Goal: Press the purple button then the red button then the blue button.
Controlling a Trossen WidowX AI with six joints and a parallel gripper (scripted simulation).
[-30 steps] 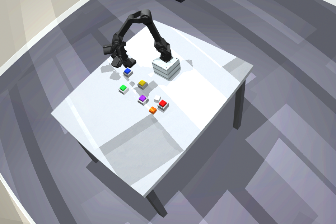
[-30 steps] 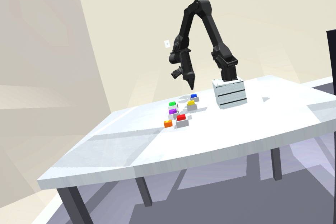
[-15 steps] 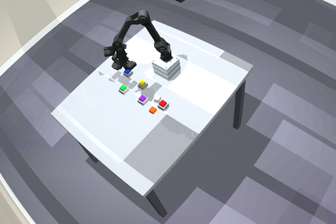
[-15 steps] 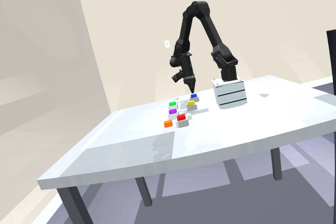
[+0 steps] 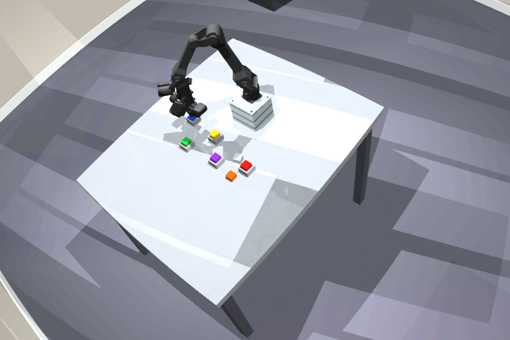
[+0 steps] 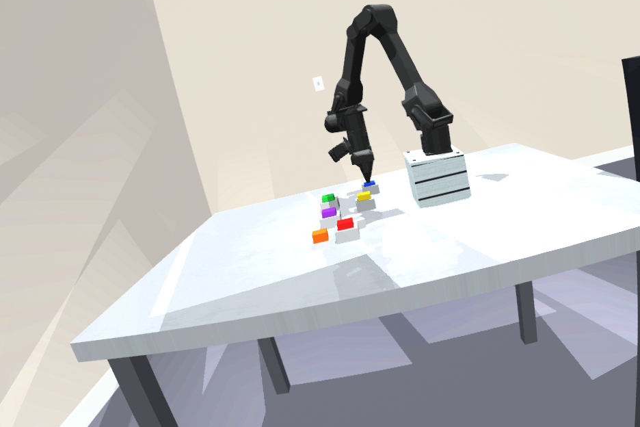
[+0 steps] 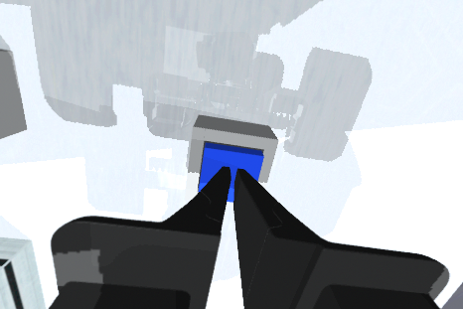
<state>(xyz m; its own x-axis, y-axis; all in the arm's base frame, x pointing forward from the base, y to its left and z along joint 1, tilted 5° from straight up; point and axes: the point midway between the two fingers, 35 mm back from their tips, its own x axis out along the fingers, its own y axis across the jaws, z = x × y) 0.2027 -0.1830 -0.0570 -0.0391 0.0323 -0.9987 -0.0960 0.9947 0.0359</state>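
Note:
My gripper (image 6: 368, 180) (image 7: 231, 175) is shut and empty, pointing down with its tips on the blue button (image 5: 191, 119) (image 6: 370, 184) (image 7: 219, 160). The blue cap sits low in its grey base, looking pressed down. In the top view the fingertips are hidden behind the gripper's body. The purple button (image 5: 215, 157) (image 6: 328, 212) stands nearer the middle of the table, its cap raised. The red button (image 5: 246, 165) (image 6: 344, 224) stands beyond it, its cap raised too. Neither cap shows in the wrist view.
The yellow button (image 5: 214, 134) (image 6: 364, 196) and green button (image 5: 186, 141) (image 6: 328, 198) are nearest the blue one. An orange block (image 5: 231, 175) (image 6: 320, 236) and a small white block (image 5: 238, 158) lie near the red button. The arm stands on a white pedestal (image 5: 242, 112) (image 6: 442, 181).

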